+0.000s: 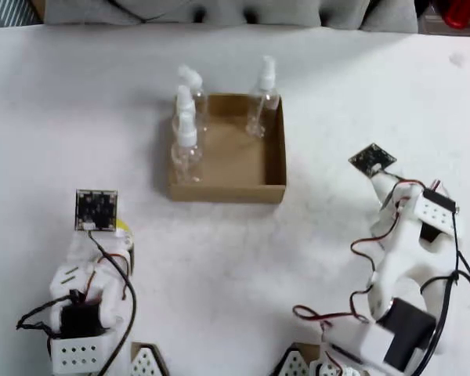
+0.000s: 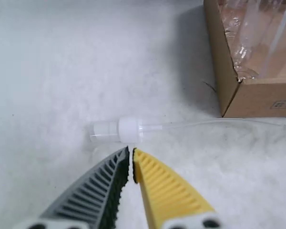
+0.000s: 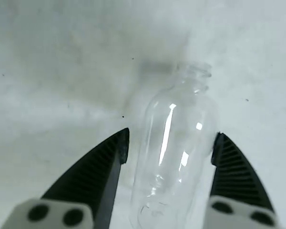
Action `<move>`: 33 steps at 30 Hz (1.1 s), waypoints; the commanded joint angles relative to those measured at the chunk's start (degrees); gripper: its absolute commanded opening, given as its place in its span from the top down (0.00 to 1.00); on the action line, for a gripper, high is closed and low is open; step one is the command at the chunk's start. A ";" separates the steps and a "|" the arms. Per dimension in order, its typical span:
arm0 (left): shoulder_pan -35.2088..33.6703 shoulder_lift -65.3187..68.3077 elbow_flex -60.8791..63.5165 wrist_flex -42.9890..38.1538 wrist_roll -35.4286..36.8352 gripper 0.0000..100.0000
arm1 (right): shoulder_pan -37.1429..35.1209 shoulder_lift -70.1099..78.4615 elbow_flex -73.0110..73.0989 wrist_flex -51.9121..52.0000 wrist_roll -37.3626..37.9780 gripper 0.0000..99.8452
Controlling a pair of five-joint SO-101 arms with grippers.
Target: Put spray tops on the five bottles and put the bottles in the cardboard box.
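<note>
A white spray top (image 2: 128, 130) lies on its side on the table, its thin tube trailing toward the cardboard box (image 2: 257, 98). My left gripper (image 2: 131, 150) is shut, with the grey and yellow fingertips together just short of the spray top and nothing between them. A clear bottle (image 3: 174, 143) without a top lies on the table. My right gripper (image 3: 169, 138) is open and straddles it, one black finger on each side. In the high view the cardboard box (image 1: 275, 149) holds several upright bottles with spray tops (image 1: 186, 137).
The left arm (image 1: 86, 298) sits at the front left of the white table and the right arm (image 1: 411, 235) at the front right. Bare table lies between them and in front of the box. A grey sofa edge (image 1: 219, 9) runs along the back.
</note>
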 commanded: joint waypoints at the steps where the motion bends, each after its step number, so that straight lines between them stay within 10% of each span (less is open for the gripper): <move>1: -0.75 -0.84 -0.18 -0.44 -0.70 0.98 | -0.57 1.01 -5.01 1.19 0.79 0.76; 11: -0.75 -0.84 -0.18 -0.44 -0.70 0.98 | -0.66 5.49 -7.74 1.10 0.88 0.77; 18: -0.75 -0.84 -0.18 -0.44 -0.70 0.98 | -0.57 9.36 -11.96 1.36 0.88 0.99; 33: -0.75 -0.84 -0.18 -0.44 -0.70 0.98 | 4.44 2.77 -24.09 17.45 -9.93 0.98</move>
